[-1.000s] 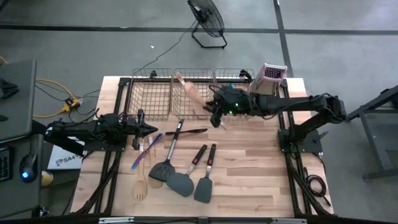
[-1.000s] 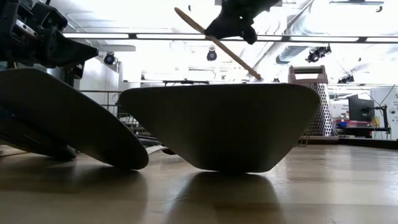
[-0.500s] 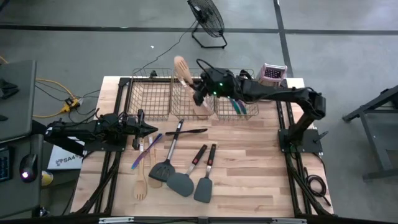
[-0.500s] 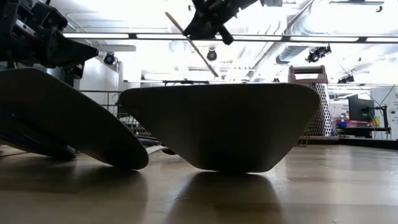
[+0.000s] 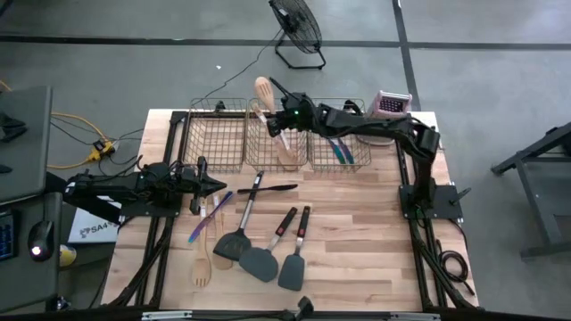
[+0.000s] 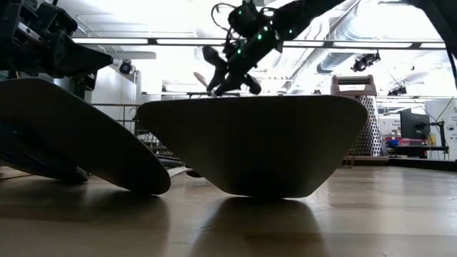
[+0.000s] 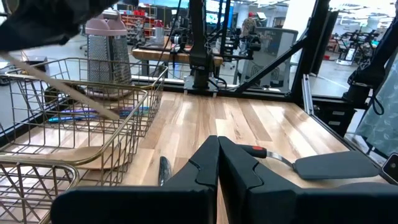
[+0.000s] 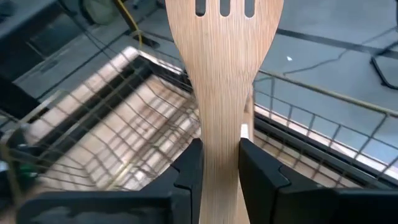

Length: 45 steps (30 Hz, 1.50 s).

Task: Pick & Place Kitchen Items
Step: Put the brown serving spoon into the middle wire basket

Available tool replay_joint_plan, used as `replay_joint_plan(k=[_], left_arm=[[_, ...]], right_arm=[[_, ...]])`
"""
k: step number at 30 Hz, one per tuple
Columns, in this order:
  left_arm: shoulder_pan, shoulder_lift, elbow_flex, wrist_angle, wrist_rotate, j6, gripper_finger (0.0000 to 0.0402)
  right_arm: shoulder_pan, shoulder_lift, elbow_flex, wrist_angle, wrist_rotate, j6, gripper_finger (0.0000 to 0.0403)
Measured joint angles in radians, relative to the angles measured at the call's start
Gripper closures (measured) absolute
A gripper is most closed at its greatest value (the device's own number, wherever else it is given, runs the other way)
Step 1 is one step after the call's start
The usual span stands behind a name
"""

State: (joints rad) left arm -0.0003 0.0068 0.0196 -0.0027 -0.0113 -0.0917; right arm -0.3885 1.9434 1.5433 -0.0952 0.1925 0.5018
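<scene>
My right gripper is clamped on the neck of a pale slotted wooden spatula; its long axis runs straight out from my jaws, slotted head farthest from me. Seen from above, I hold it over the middle wire mesh basket, the head reaching past that basket's far rim. The drop, as I judge it, depends on bringing the whole length inside that basket's walls. Another wooden piece already lies in that basket. The wrist view shows the grip; only the high view shows which basket is beneath. My left gripper rests shut, well to the left of that basket.
</scene>
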Motion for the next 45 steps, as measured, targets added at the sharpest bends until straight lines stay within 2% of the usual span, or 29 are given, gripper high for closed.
replay_joint_plan(k=[7, 17, 21, 35, 45], left_arm=[[0.0, 0.0, 0.0, 0.0, 0.0, 0.0, 0.0398], [0.0, 0.0, 0.0, 0.0, 0.0, 0.0, 0.0398], [0.0, 0.0, 0.0, 0.0, 0.0, 0.0, 0.0398], [0.0, 0.0, 0.0, 0.0, 0.0, 0.0, 0.0398], [0.0, 0.0, 0.0, 0.0, 0.0, 0.0, 0.0398]], right_arm=[[-0.026, 0.063, 0.0, -0.004, -0.008, -0.013, 0.0328], [-0.039, 0.101, 0.0, -0.006, -0.015, -0.116, 0.0326], [-0.041, 0.118, -0.002, -0.009, -0.056, -0.14, 0.0326], [-0.044, 0.144, -0.001, 0.005, -0.071, -0.129, 0.0322], [-0.044, 0.143, 0.002, 0.016, -0.106, -0.03, 0.0322]])
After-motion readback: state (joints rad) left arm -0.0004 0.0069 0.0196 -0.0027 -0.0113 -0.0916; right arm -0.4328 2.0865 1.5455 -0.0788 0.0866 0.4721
